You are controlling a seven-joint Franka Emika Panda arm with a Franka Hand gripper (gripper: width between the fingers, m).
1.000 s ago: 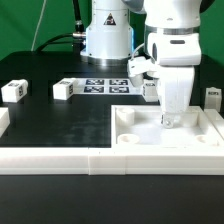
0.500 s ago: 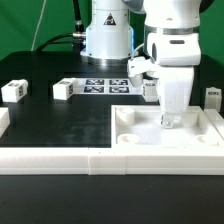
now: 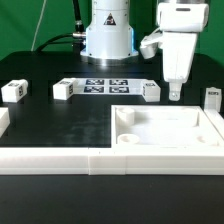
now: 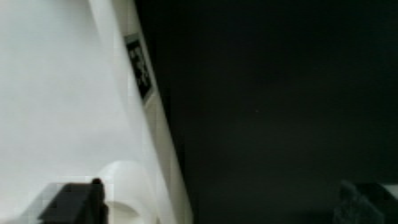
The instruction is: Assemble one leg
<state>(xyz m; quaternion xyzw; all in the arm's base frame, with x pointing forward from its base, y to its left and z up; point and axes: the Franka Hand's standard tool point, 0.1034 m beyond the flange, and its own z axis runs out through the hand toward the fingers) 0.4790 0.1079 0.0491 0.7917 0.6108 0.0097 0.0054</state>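
Several legs, small white tagged blocks, stand on the black table: two at the exterior view's left (image 3: 12,90) (image 3: 63,89), one (image 3: 151,91) just behind the big white square tray-like piece (image 3: 200,131), and one at the far right (image 3: 212,97). My gripper (image 3: 174,95) hangs above the tray's back edge, beside the middle leg, touching nothing. In the wrist view the gripper (image 4: 217,205) is wide open and empty, with one dark finger (image 4: 71,202) over the white tray (image 4: 54,110) and the other over the black table.
The marker board (image 3: 105,85) lies at the back centre in front of the robot base (image 3: 107,40). A low white wall (image 3: 60,160) runs along the table's front edge and turns up at the left (image 3: 3,122).
The gripper has risen out of the tray and moved slightly to the exterior view's right. The leg behind the tray now shows fully.
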